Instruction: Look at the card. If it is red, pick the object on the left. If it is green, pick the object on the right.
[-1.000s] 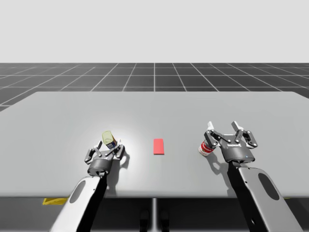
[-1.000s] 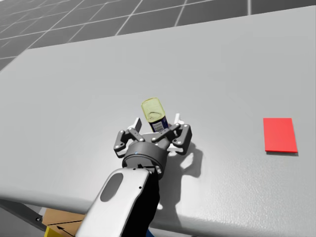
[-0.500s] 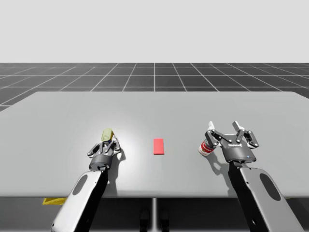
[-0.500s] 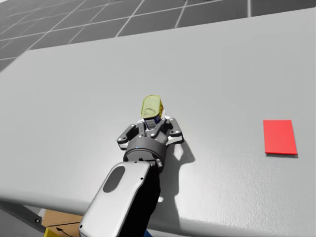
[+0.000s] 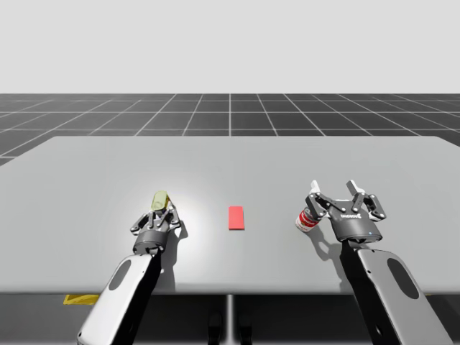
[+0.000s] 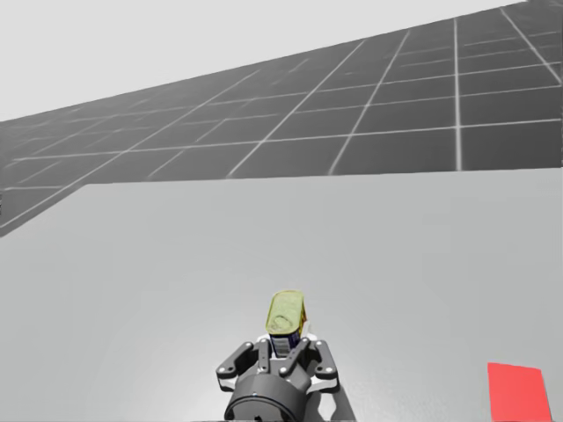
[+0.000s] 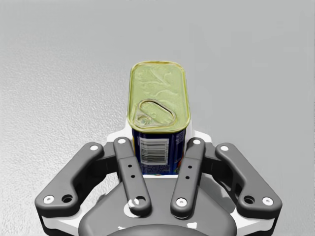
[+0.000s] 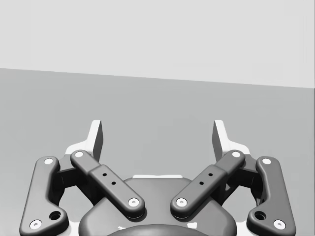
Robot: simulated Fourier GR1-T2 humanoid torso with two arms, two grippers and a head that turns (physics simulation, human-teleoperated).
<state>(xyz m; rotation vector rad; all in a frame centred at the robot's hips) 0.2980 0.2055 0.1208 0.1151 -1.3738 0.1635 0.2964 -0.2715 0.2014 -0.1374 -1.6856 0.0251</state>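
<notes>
The red card (image 5: 236, 217) lies flat mid-table, also at the head view's edge (image 6: 517, 391). On its left, a blue rectangular can with a yellow-green lid (image 5: 159, 200) (image 6: 286, 318) (image 7: 158, 114) sits between the fingers of my left gripper (image 5: 162, 213) (image 6: 283, 345) (image 7: 159, 147), which is shut on it from both sides. On the card's right stands a red and white round can (image 5: 307, 219). My right gripper (image 5: 336, 188) (image 8: 157, 135) is open just right of that can, with nothing between its fingers.
The grey table (image 5: 230, 158) stretches wide beyond both arms, with a dark gridded floor behind. A yellow and brown box (image 5: 79, 299) lies on the floor under the table's front left edge.
My left gripper closed on the blue can a second ago and has held still since. My head has turned upward, so the can and card sit lower in the head view. My right arm is unchanged.
</notes>
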